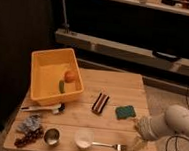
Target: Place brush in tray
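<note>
Table [118, 85]: light wooden slats, with dark shelving behind.
Tray [52, 53]: yellow-orange, at the table's far left; an orange [70, 75] and a green item [62, 86] lie inside.
Brush [40, 108]: flat on the table just in front of the tray, outside it; dark head to the right.
Gripper [139, 136]: over the table's front right corner, fingers spread, holding nothing, well apart from the brush.
Between them: block [101, 103], sponge [125, 111], cup [83, 138], fork [109, 146].
</note>
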Available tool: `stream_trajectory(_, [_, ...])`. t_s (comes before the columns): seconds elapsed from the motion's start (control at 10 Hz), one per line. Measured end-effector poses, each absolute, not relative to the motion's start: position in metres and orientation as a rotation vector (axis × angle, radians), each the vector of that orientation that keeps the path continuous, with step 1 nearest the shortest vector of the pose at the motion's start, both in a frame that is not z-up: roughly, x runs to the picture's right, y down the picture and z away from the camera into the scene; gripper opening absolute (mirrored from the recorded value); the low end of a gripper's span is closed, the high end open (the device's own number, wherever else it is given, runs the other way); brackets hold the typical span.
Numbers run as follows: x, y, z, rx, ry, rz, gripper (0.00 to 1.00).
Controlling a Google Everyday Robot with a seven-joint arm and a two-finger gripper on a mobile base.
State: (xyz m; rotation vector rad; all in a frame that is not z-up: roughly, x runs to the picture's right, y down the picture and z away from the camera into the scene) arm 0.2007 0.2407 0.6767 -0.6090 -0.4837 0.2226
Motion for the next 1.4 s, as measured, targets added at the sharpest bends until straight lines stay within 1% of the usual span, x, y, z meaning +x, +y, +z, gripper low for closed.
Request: stream_trajectory(1.4, [0.2007,0.2361,0.6769,-0.596,-0.493,0.222,0.8])
